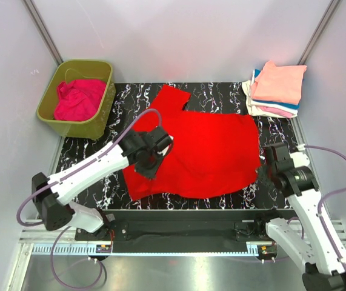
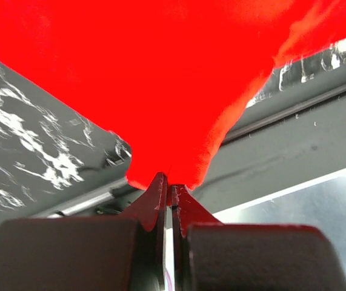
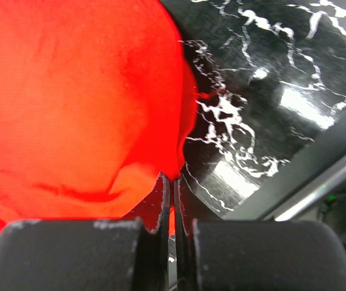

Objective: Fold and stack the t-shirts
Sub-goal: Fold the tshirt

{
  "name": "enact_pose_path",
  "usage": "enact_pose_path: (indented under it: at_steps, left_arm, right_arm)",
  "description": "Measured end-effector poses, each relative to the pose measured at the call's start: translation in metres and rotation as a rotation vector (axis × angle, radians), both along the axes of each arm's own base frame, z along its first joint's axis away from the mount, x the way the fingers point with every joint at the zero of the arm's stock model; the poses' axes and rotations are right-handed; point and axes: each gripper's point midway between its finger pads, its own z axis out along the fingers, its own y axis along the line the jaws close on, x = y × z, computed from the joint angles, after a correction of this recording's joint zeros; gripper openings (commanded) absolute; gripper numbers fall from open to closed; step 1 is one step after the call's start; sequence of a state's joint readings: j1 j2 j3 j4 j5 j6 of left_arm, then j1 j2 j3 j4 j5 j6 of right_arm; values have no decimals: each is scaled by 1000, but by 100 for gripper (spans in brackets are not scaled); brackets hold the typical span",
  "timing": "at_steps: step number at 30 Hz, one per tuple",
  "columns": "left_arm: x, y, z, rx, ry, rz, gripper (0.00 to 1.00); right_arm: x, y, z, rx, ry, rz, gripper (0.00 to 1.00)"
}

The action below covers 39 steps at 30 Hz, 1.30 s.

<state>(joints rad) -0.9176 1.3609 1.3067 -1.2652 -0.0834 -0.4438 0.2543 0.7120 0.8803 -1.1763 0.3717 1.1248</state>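
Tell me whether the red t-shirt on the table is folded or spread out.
Spread out: the red t-shirt lies open across the table, one sleeve showing; the left gripper and right gripper each pinch its edge.

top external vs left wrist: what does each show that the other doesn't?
Only top external: olive-green tub with a magenta t-shirt in it, the folded stack at the far right corner, the right gripper at the right edge of the red t-shirt. Only left wrist: the pinch up close, left gripper shut on a drawn-up peak of red cloth. Both: left gripper, red t-shirt, black marble-patterned table.
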Motion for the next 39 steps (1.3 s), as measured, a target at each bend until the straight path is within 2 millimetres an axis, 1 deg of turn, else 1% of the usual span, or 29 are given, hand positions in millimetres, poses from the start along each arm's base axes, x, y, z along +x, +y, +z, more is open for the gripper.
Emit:
enact_pose_path:
  at_steps: [4,9,12,15,17,20,25,28,30,34,39]
  left_arm:
    - [32,-4,12,37,-40,-24,0]
    - [83,-4,28,55,-74,24,0]
    - [106,-11,34,67,-99,28,0]
    - [130,-24,37,80,-135,17,0]
    - [139,-28,32,101,-139,10,0]
    - [150,-28,22,141,-129,3,0]
    - [172,-23,6,210,-127,14,0]
    - [184,-17,-2,251,-133,28,0]
    - [192,-11,-4,281,-145,41,0]
    - [208,-3,-5,332,-185,60,0]
    - [223,3,1,367,-240,68,0]
  right_arm:
    - [21,7,-7,-9,27,31,0]
    - [43,12,-22,-14,79,50,0]
    - [55,11,-31,-2,105,46,0]
    - [66,10,-42,4,138,44,0]
    - [73,7,-48,4,160,43,0]
    - [82,4,-55,16,174,36,0]
    - [95,-3,-65,28,197,19,0]
    - [102,-8,-70,31,208,8,0]
    - [106,-10,-74,31,213,3,0]
    - [110,-9,-80,42,228,8,0]
    - [112,-9,-90,44,255,13,0]
